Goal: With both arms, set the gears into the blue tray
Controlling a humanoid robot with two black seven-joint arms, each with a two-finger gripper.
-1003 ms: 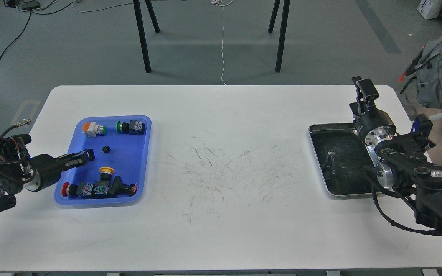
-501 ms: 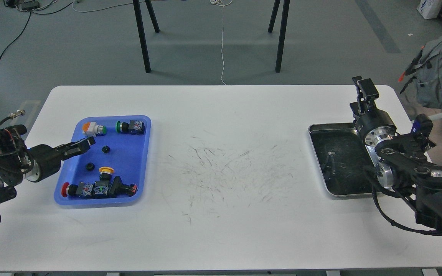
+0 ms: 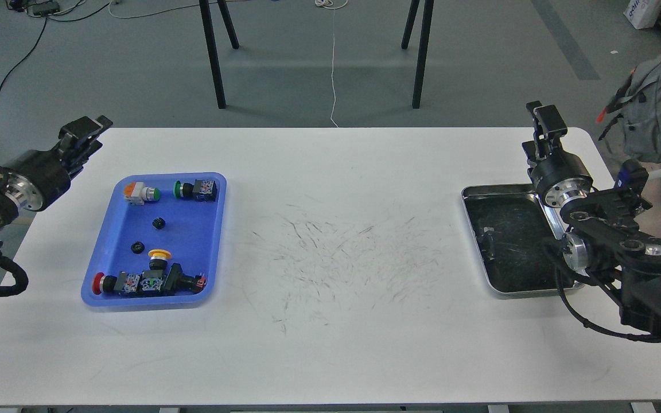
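Note:
The blue tray (image 3: 199,229) lies on the left of the white table. Two small black gears rest on its floor, one (image 3: 159,223) near the middle and one (image 3: 137,248) lower left of it. My left gripper (image 3: 88,133) is raised off the tray, up and to the left over the table's far left corner. It is dark and seen at an angle, so its fingers cannot be told apart. My right gripper (image 3: 541,115) stands above the far right corner of the silver tray (image 3: 474,198), open and holding nothing.
Several push-button switches with orange, green, yellow and red caps lie in the blue tray, along its far and near rims. The silver tray holds only dark scuffs. A grey backpack (image 3: 652,109) sits off the table's right end.
My left gripper let a gear drop in the blue tray, then swung up and left out of the tray. My right arm rose very slightly.

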